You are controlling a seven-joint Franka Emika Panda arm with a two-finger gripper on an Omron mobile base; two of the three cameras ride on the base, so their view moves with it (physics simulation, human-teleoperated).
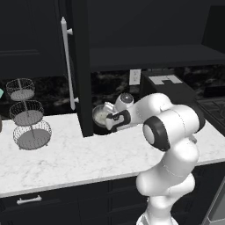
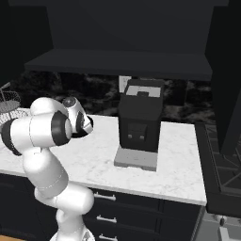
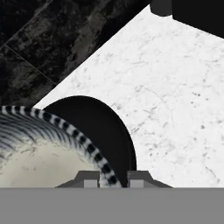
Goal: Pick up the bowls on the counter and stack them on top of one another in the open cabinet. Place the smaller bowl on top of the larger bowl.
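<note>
Reaching forward and low over the worktop (image 1: 66, 154), the white arm is folded at the elbow with its wrist turned toward the back wall. Its pincer (image 3: 113, 178) is clamped on the striped rim of the grey speckled bowl (image 1: 102, 115), one tip inside, one outside. That bowl sits mouth-up by the open cabinet (image 1: 145, 55) door, overlapping the glossy black bowl (image 3: 98, 127) just beneath it.

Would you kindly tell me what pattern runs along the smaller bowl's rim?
Dark and pale stripes band the smaller bowl rim, clearest in the hand view.
</note>
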